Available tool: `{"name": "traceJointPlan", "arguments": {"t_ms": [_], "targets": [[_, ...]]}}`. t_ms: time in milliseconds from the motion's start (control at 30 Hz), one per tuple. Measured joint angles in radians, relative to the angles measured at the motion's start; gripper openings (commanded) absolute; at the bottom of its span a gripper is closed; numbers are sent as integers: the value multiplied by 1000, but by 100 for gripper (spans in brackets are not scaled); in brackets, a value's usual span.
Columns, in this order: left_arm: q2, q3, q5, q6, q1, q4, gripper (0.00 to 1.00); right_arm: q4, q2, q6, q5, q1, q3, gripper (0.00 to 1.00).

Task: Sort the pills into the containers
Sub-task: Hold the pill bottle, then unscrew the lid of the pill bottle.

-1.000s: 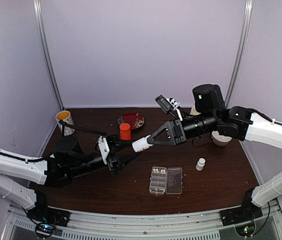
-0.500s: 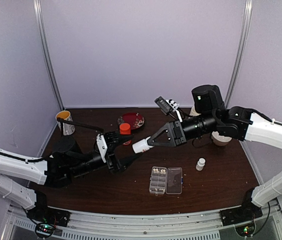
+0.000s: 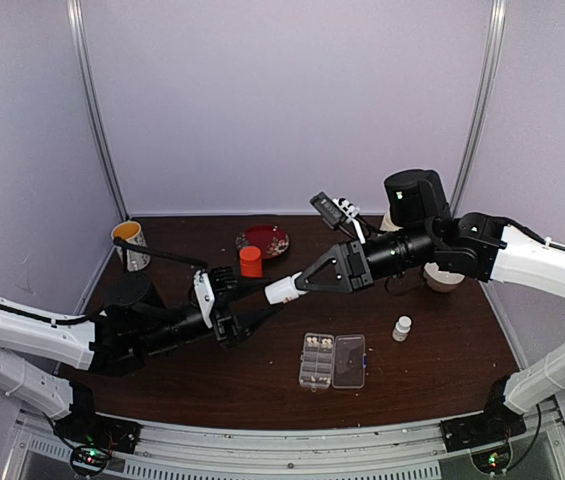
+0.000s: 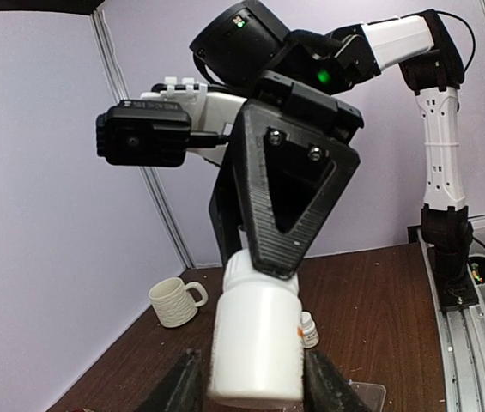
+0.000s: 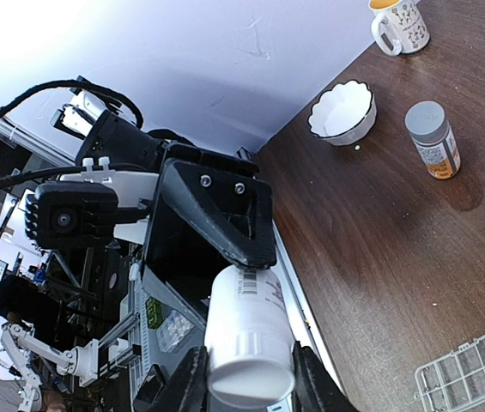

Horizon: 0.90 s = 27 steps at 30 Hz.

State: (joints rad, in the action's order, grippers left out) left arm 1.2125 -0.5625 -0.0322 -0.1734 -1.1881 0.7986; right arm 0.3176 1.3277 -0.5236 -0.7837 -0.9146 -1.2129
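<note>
The right gripper (image 5: 246,378) clamps the white bottle (image 4: 255,343) aloft, likely so the left gripper (image 4: 251,390) can twist it (whether those fingers actually bite, I cannot tell). Pills (image 3: 317,343) sit in the containers (image 3: 312,378), well below both fingertips.

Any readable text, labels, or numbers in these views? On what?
None can be read.
Large white bottle: barcode and print on its label, too blurred to read.
Grey-capped bottle: label print too small.
Mug: dark markings, unreadable.
</note>
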Motion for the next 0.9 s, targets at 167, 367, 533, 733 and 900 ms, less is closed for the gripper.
{"name": "traceJointPlan", "arguments": {"t_ms": [167,367,533,733,900], "targets": [[5,0,-6,0,0,0,26,1,0,0,0,0,0,7],[6,0,-6,5,0,-3,7,3,0,16,3,1,0,6],[9,-5,-6,18,0,-6,2,4,-3,46,5,1,0,5],[26,-10,-9,57,0,-5,0,10,-10,154,-2,7,10,7],[44,-17,-54,138,-4,6,0,25,-37,425,-30,7,33,5]]}}
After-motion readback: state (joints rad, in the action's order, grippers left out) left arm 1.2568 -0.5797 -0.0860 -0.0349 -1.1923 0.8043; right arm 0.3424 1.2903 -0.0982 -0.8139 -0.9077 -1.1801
